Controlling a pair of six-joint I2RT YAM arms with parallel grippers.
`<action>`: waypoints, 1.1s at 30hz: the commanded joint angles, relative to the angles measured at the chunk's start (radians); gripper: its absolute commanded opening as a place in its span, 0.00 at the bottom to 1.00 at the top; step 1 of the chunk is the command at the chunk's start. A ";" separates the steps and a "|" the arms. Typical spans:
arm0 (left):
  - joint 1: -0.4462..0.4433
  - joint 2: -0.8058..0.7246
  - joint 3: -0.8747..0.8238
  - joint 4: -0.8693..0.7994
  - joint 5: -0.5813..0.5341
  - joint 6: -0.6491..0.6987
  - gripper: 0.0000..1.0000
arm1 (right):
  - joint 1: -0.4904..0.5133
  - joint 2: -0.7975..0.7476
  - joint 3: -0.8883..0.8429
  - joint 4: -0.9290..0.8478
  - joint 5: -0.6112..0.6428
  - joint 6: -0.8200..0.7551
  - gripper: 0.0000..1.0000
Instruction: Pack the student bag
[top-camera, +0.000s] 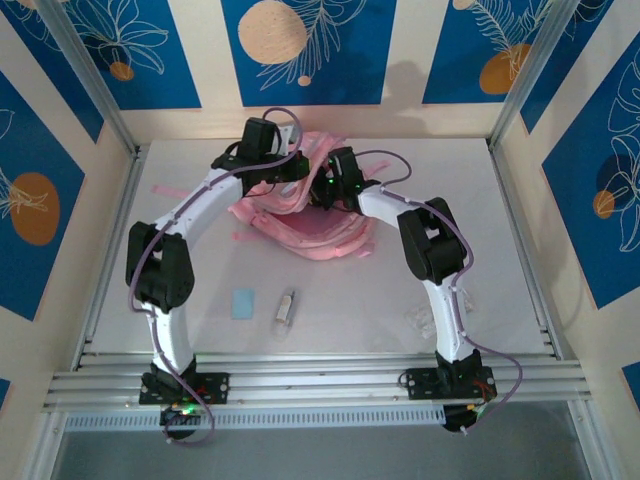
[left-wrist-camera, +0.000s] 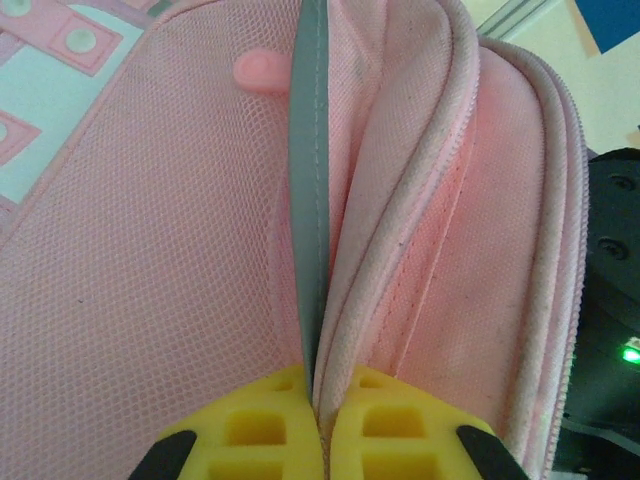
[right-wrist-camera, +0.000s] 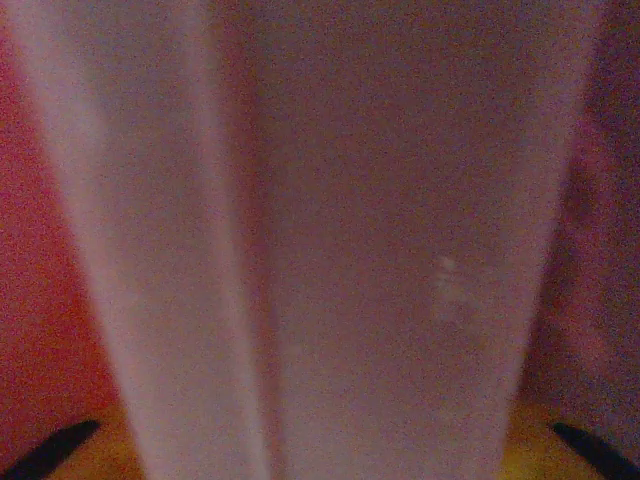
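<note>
Two yellow pads (left-wrist-camera: 250, 430) of the left gripper (left-wrist-camera: 320, 435) sit closest to the left wrist lens, pressed together and pinching a fold of the student bag (left-wrist-camera: 150, 250) where a grey strip of trim (left-wrist-camera: 308, 200) meets a pink piped seam. Pink mesh spreads out to the left of the strip, with a small rounded pink tab (left-wrist-camera: 260, 72) lying on it. At the top left corner is a pale patch (left-wrist-camera: 50, 80) printed with pink squares, and any lettering on it is too small to read. A black part of the other arm with a green light (left-wrist-camera: 630, 352) shows at the right edge. At the right wrist, the right gripper (right-wrist-camera: 320, 450) has dark fingertips (right-wrist-camera: 50, 445) far apart at the bottom corners. A broad, pale, blurred slab (right-wrist-camera: 330, 220) lies between them against reddish-pink, and I cannot tell whether it is gripped. From above, the bag (top-camera: 310, 235) lies at the far middle of the pale grey table (top-camera: 480, 250), with both grippers (top-camera: 290, 172) (top-camera: 335, 192) at its top. Nearer the arm bases lie a flat light-blue rectangle (top-camera: 243, 303), just beside it a small pale oblong thing (top-camera: 287, 310), and a clear crumpled scrap (top-camera: 420, 318) close to the right arm. Metal rails (top-camera: 320, 378) run along the near edge. The walls (top-camera: 300, 45) are cream with blue panels bearing white leaf outlines and orange and peach discs.
</note>
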 joint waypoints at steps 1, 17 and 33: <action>0.012 -0.059 -0.011 0.112 0.023 -0.033 0.00 | 0.002 -0.064 0.033 -0.311 0.079 -0.033 0.63; 0.024 -0.061 -0.049 0.139 0.026 -0.032 0.00 | -0.071 -0.355 -0.028 -0.624 0.068 -0.313 0.81; 0.026 -0.150 -0.192 0.212 0.089 -0.053 0.00 | -0.427 -0.712 -0.621 -0.912 0.384 -0.404 0.98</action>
